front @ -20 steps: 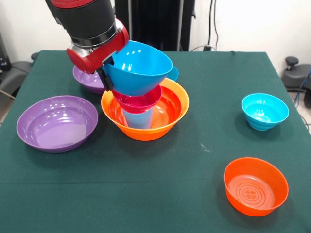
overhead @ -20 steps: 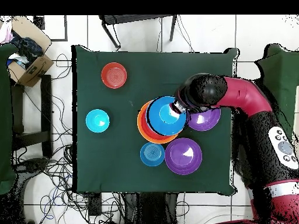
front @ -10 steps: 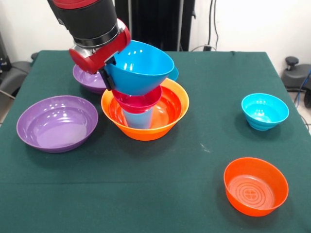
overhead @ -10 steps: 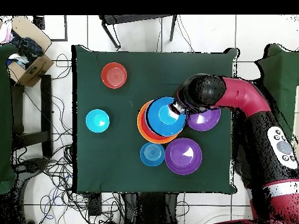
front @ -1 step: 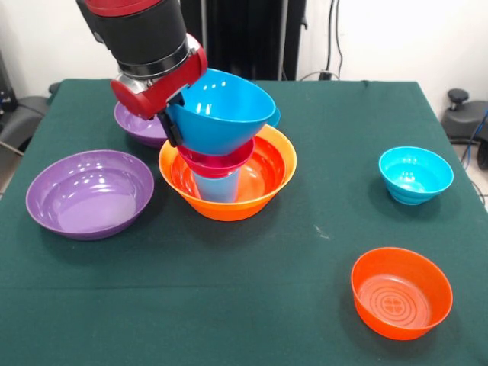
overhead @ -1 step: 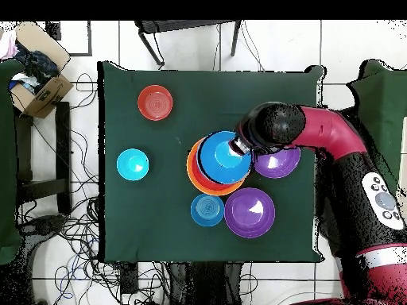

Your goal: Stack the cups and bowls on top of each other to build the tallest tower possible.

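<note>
A large orange bowl holds an upright light blue cup. On the cup sits a magenta bowl, and a blue bowl is held tilted over that tower. My gripper is shut on the blue bowl's rim at its left side in the front view. From overhead, the blue bowl covers most of the orange bowl, and the gripper is at its right edge under the arm.
Loose bowls stand around the tower. There are two purple bowls, a cyan bowl, a red-orange bowl, and a blue bowl mostly hidden behind the tower in the front view. A cardboard box is off the table.
The gripper and the blue bowl have shifted slightly to the right in the front view. The bowl is now a little less tilted. Nothing else moved.
</note>
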